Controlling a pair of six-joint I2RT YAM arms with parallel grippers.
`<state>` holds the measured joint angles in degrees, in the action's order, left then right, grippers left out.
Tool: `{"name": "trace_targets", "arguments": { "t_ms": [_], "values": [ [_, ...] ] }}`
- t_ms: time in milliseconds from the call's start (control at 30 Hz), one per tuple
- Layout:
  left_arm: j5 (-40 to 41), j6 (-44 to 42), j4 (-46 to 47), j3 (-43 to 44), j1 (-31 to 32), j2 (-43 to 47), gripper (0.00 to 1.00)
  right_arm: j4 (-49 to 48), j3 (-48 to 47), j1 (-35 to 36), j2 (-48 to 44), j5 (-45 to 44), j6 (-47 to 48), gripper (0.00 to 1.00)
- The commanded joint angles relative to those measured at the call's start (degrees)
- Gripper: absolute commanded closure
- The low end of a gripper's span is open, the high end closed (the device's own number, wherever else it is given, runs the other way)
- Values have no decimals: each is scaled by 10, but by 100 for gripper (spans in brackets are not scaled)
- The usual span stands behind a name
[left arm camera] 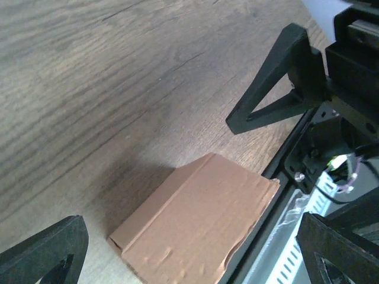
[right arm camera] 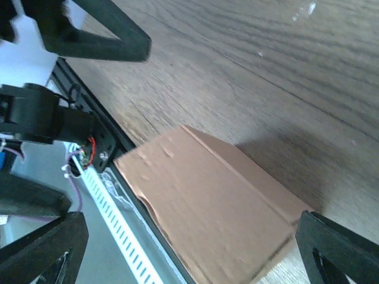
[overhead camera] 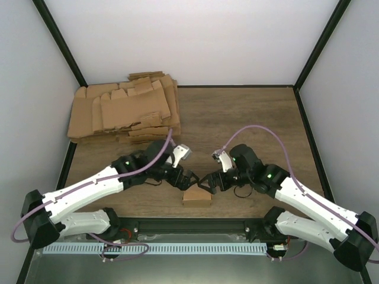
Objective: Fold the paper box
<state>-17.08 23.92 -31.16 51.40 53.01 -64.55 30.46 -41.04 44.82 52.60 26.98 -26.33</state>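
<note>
Two grippers hung over the paper box (overhead camera: pixel 197 197) with jaws wide apart, the left gripper (overhead camera: pixel 187 177) at eleven o'clock of it and the right gripper (overhead camera: pixel 208 182) at one o'clock, neither clamped on it. The box sat closed at the table's (overhead camera: pixel 249 118) six o'clock edge. I judged the folding nearly finished, so it needed no support.

The paper box (overhead camera: pixel 197 197) was plain brown, the pile of cardboard blanks (overhead camera: pixel 124 112) a lighter tan. The table (overhead camera: pixel 249 112) showed grey-brown wood grain. The left arm (overhead camera: pixel 83 192) and the right arm (overhead camera: pixel 308 198) were white and black, the cable (overhead camera: pixel 263 130) purple.
</note>
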Motion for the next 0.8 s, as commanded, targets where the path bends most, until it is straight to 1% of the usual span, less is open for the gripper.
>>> {"name": "trace_targets", "arguments": {
  "t_ms": [0, 100, 200, 367, 433, 600, 667, 767],
  "values": [
    [85, -128, -27, 46, 84, -39, 0, 5, -7, 2, -35, -125, -74, 0],
    [106, -181, -49, 64, 96, -60, 0, 41, -20, 2, -60, -210, -107, 0],
    [83, -224, -53, 76, 97, -83, 0, 61, -19, -4, -78, -256, -145, 0],
    [47, -262, -63, 97, 121, -134, 0, 83, -14, -36, -82, -261, -161, 0],
    [37, -274, -79, 104, 125, -149, 0, 89, -17, -42, -97, -277, -166, 0],
    [65, -289, -98, 113, 126, -183, 0, 77, -15, -44, -154, -300, -169, 1],
    [62, -293, -101, 116, 126, -194, 0, 75, -17, -44, -159, -301, -170, 2],
    [80, -300, -106, 121, 126, -209, 0, 76, -19, -43, -156, -298, -168, 2]
  ]
}}
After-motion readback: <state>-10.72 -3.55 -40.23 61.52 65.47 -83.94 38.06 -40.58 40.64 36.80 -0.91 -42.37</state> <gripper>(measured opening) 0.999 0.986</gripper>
